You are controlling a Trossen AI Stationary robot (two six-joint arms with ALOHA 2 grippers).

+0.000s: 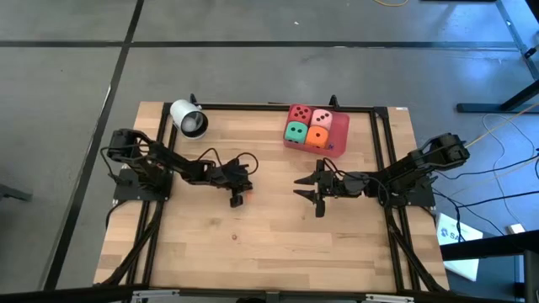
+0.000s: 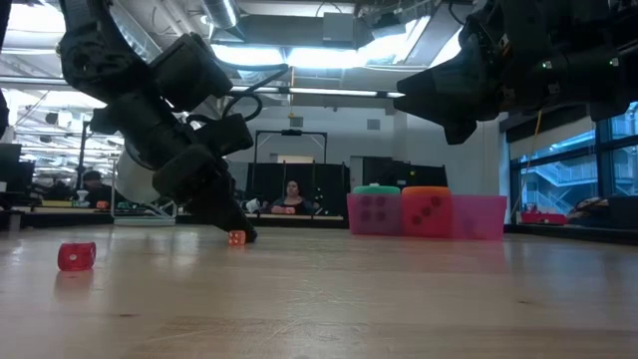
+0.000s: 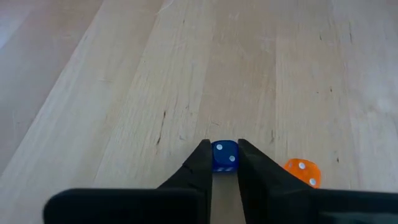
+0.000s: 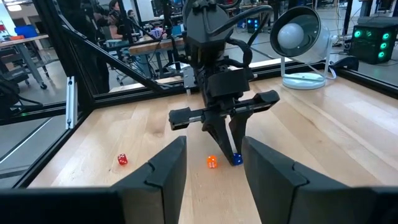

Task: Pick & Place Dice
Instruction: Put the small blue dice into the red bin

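The left arm reaches from the left edge of the bench (image 1: 278,244) toward the middle of the high view, its wrist bent steeply down so that the left pincer (image 3: 224,163) points at the wood. Its two dark fingers (image 3: 198,168) stand narrow, closed on a small blue die (image 3: 224,155) with white pips that sits on the bench between the tips. Just beside it, toward the lower right of the left wrist frame, lies a small orange die (image 3: 303,172), apart from the fingers. A small red die (image 2: 77,256) lies alone at the lower left of the low view, well apart from the other two.

The right arm comes in from the right edge of the high view, stretched level toward the centre, with the right pincer (image 1: 308,190) held above the bench and its fingers spread apart, holding nothing.

In the upper centre-right of the high view a pink tray (image 1: 340,135) holds four larger soft dice (image 1: 306,124): red, pink, green and orange. A white cylinder (image 1: 189,118) lies at the upper left of the bench.

No writing can be read anywhere. Bare wood fills the lower half of the bench, and a black frame rail runs along its edges.
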